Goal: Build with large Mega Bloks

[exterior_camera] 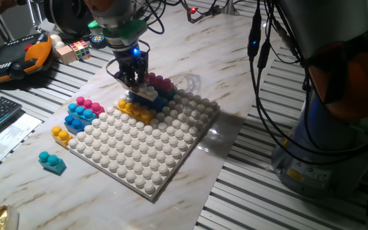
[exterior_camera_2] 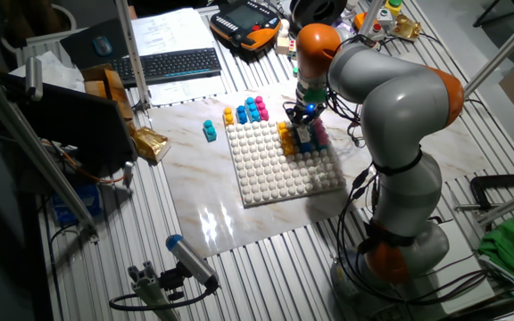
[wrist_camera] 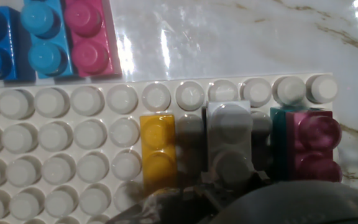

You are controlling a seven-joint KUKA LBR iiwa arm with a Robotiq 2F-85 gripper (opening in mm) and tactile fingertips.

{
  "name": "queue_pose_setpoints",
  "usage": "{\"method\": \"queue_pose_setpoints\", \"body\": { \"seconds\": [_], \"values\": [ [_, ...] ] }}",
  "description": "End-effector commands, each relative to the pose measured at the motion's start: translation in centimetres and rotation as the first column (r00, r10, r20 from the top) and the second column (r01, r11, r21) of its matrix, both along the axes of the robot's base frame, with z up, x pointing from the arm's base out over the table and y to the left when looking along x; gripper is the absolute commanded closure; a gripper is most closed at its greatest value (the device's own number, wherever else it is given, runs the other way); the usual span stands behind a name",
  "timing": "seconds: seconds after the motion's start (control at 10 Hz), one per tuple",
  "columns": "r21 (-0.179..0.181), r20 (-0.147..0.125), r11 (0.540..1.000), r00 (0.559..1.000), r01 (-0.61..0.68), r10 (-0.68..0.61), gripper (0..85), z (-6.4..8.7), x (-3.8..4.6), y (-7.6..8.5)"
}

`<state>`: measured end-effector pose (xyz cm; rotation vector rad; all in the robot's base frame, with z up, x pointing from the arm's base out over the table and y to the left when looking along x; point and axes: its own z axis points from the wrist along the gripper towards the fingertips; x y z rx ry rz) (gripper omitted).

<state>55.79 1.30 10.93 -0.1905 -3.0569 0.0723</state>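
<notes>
Gripper: gripper [exterior_camera: 135, 82] narrow, pinching white brick [wrist_camera: 229, 138] above baseplate [exterior_camera: 165, 167].
Brick: between yellow brick [wrist_camera: 158, 149] and pink brick [wrist_camera: 316, 144], near baseplate's far edge.
Tip: line studs up squarely, then press straight down.

The table [wrist_camera: 241, 37] looks like glossy veined marble; the white baseplate [wrist_camera: 73, 180] and the pink brick [wrist_camera: 316, 146] are smooth, slightly shiny plastic.

Gripper [exterior_camera_2: 305, 120] down on bricks [exterior_camera_2: 302, 138] at baseplate [exterior_camera_2: 270, 169] far edge, jaws pinching white brick.
</notes>
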Motion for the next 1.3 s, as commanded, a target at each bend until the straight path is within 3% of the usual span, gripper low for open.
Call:
{"method": "queue_pose_setpoints", "body": {
  "seconds": [0.0,0.8,0.9,1.2],
  "values": [
    [-0.002,0.004,1.000,1.000,-0.001,0.001,84.3,0.1,0.17,-0.2],
    [0.011,-0.054,1.000,0.998,-0.015,0.016,84.3,0.6,-0.88,-0.4],
    [0.009,-0.056,1.000,0.998,-0.015,0.015,84.3,0.6,-1.01,-0.4],
    [-0.002,-0.020,1.000,1.000,0.002,-0.002,84.3,-0.5,-1.56,0.1]
  ]
}}
